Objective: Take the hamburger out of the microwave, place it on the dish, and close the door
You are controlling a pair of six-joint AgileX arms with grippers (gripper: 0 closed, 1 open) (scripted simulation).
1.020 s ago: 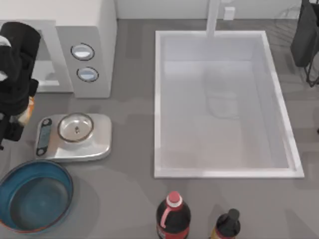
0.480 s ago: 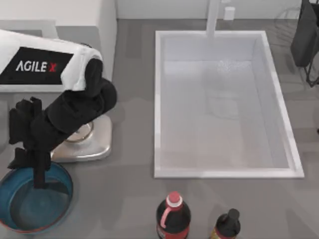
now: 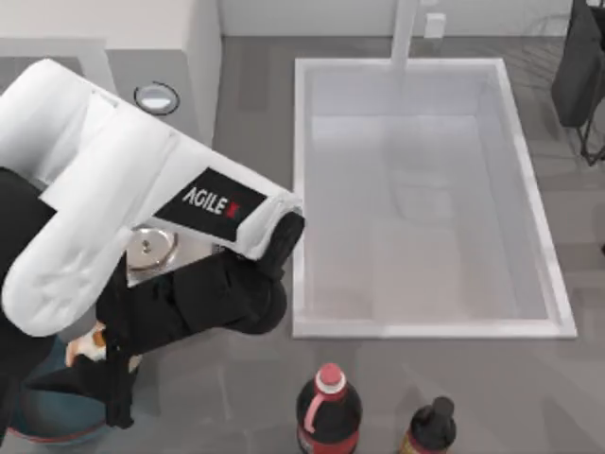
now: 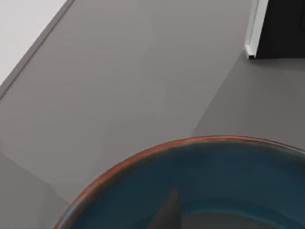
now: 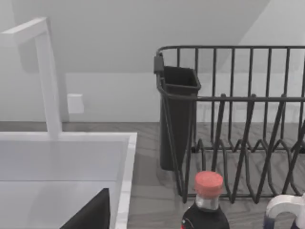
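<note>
Evidently the step in hand is the placing: the left gripper (image 3: 118,383) hangs at the lower left of the top view, over the blue dish (image 3: 57,433), whose reddish rim curves out from under the arm. The hamburger (image 3: 93,342) peeps out as a whitish lump with an orange patch, hard against the gripper's black body and above the dish's upper edge. It looks carried rather than set down, though I cannot tell whether it touches the dish. Nor can I tell whether the gripper is clamped on the hamburger or has let go, since the arm's white shell and black wrist cover that spot. The left wrist view looks down on the dish's rim (image 4: 143,155) and blue hollow from close above, with grey tabletop beyond.

The next move, by my reading, calls for lowering the hamburger well inside the rim, releasing it, then lifting straight clear so that nothing is dragged out.

After that the arm must go back to the microwave (image 3: 203,57) at the upper left, one dial (image 3: 156,97) of which shows beside the arm, and push its door shut. That step is not yet done.
</note>
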